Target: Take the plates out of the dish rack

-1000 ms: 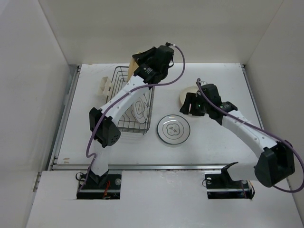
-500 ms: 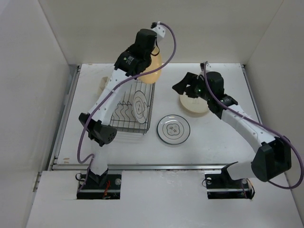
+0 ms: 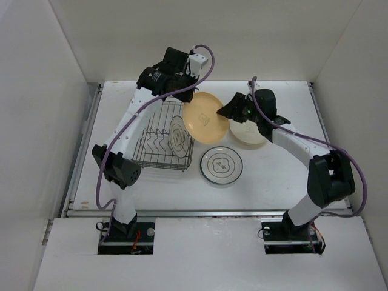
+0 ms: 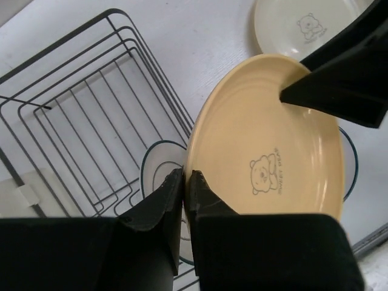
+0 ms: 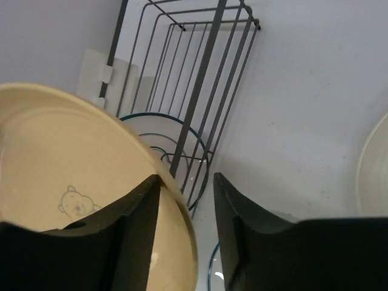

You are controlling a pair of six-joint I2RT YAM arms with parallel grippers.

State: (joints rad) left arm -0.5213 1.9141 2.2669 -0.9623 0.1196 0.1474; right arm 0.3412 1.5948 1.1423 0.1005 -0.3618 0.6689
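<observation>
My left gripper [image 3: 190, 104] [image 4: 185, 182] is shut on the rim of the yellow-tan plate [image 3: 206, 119] [image 4: 273, 151] and holds it tilted in the air between the dish rack [image 3: 160, 145] [image 4: 91, 121] and the right arm. My right gripper [image 3: 226, 112] [image 5: 185, 188] is open, its jaws on either side of that plate's opposite rim [image 5: 73, 170]. A white ringed plate [image 3: 177, 134] [image 4: 159, 170] [image 5: 160, 139] stands in the rack [image 5: 188, 73]. A teal-rimmed plate [image 3: 221, 165] and a cream plate [image 3: 248, 133] [image 4: 303, 27] lie on the table.
A cream-coloured piece [image 5: 115, 76] sits at the rack's side. White walls enclose the table [image 3: 279, 176] on the left, back and right. The near table edge has a metal rail [image 3: 212, 212].
My left arm lifted the yellow-tan plate out of the rack and swung it right. My right gripper left the cream plate and moved left onto the yellow-tan plate's rim.
</observation>
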